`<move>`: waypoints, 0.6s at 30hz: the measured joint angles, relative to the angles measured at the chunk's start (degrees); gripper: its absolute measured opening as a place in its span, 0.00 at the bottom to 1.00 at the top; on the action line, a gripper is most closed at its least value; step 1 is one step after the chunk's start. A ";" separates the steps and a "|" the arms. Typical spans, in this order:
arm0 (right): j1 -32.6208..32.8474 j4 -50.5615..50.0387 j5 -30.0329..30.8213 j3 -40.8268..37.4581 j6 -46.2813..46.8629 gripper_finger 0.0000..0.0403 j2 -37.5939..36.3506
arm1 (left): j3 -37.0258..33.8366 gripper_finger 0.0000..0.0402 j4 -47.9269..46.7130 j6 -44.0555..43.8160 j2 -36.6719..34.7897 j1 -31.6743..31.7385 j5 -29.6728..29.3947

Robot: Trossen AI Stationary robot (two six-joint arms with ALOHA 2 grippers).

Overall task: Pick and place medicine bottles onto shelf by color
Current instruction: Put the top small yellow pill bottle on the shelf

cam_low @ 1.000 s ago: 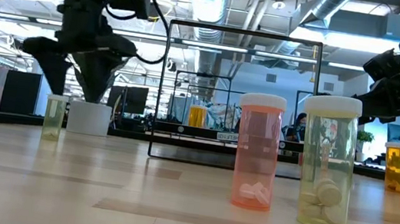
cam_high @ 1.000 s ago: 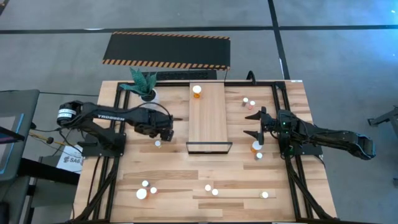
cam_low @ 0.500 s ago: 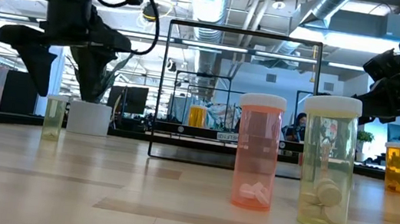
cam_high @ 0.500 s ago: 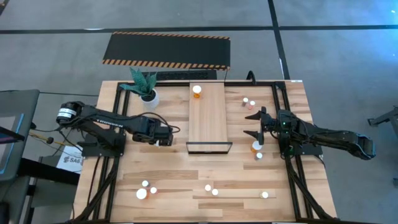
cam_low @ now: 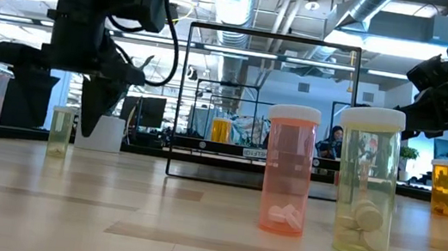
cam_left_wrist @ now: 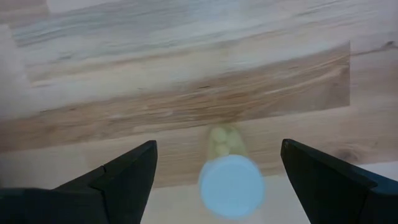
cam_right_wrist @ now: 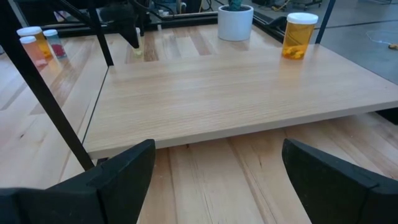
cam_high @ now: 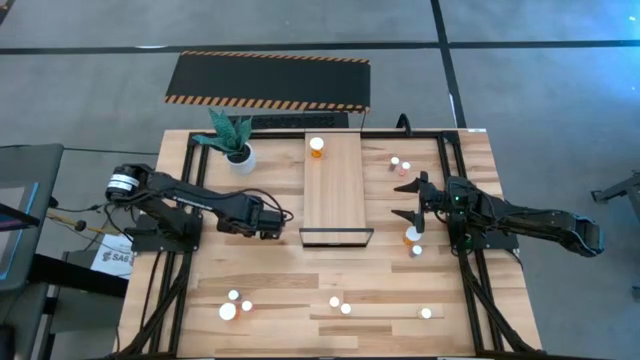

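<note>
A small yellowish medicine bottle (cam_left_wrist: 231, 185) with a white cap stands upright on the tabletop, left of the shelf (cam_high: 335, 190). My left gripper (cam_left_wrist: 217, 149) hangs over it, pointing down and open. Its fingers stand on either side of the bottle (cam_low: 59, 132) and touch nothing. An orange bottle (cam_high: 317, 146) stands at the shelf's far end. My right gripper (cam_high: 411, 199) waits open, right of the shelf, facing the board (cam_right_wrist: 236, 93). Pink (cam_low: 286, 182) and yellowish (cam_low: 366, 184) bottles stand near the front edge.
A white pot with a plant (cam_high: 238, 152) stands far left of the shelf. Two small bottles (cam_high: 400, 164) stand far right, and an orange one (cam_high: 411, 235) sits beside my right gripper. Several bottles (cam_high: 236, 304) line the near edge. A black striped mat (cam_high: 268, 78) lies beyond the table.
My left gripper has moved toward the table's near edge, come down, and rolled about its own axis. It now stands over the small yellowish bottle with a finger on each side. The bottle has not moved.
</note>
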 joint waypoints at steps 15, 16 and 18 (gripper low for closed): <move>0.00 0.00 0.01 0.00 0.00 0.93 0.00 | 0.00 0.64 0.59 0.78 -0.11 0.02 -0.53; 0.00 0.00 0.00 0.00 0.00 0.93 0.00 | 0.00 0.61 0.57 0.88 -0.11 0.02 -0.54; 0.00 0.01 0.00 0.00 0.00 0.93 0.00 | 0.00 0.54 0.57 0.96 -0.11 0.02 -0.53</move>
